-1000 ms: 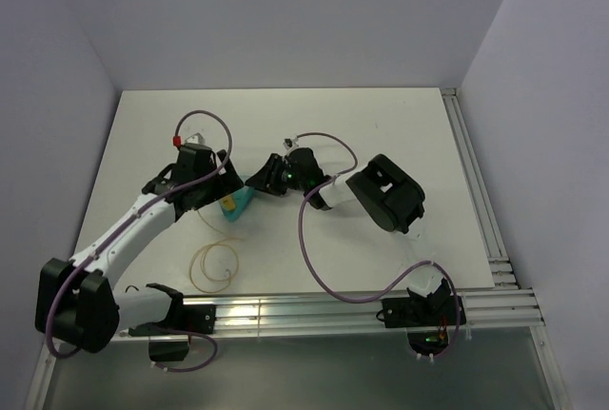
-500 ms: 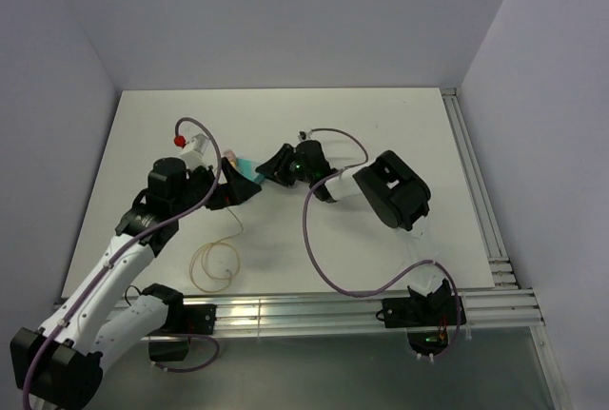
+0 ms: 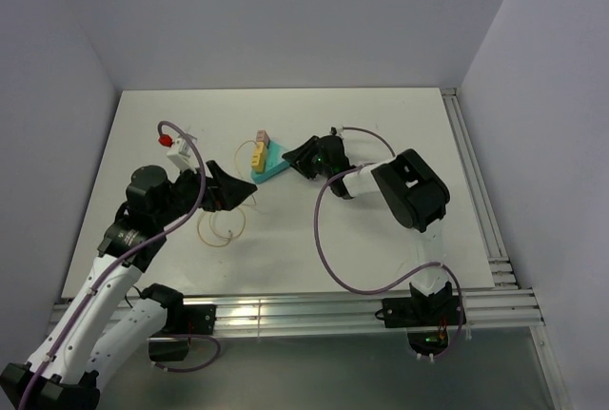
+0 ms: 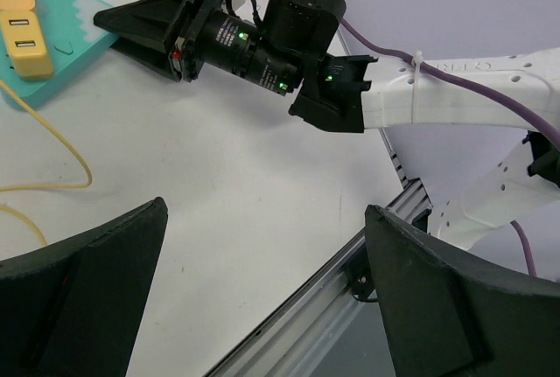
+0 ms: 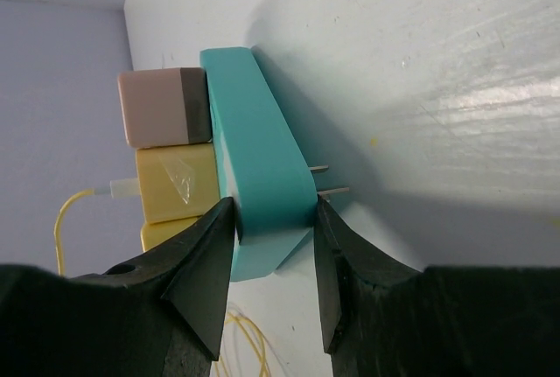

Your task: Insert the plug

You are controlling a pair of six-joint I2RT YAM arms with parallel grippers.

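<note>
The teal wedge-shaped block, pinched in the right claw, now sits further toward 1 o'clock on the white worktop, the small yellow blocky plug travelling with it. The left claw has risen higher above the worktop. The thin pale-yellow cable loop is dragged toward 12 o'clock.

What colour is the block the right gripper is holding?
Teal block, clearest in the right wrist view.

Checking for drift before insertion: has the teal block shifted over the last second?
Yes. The teal block has moved away from the near rail and rightward, gripped by the right claw.
</note>
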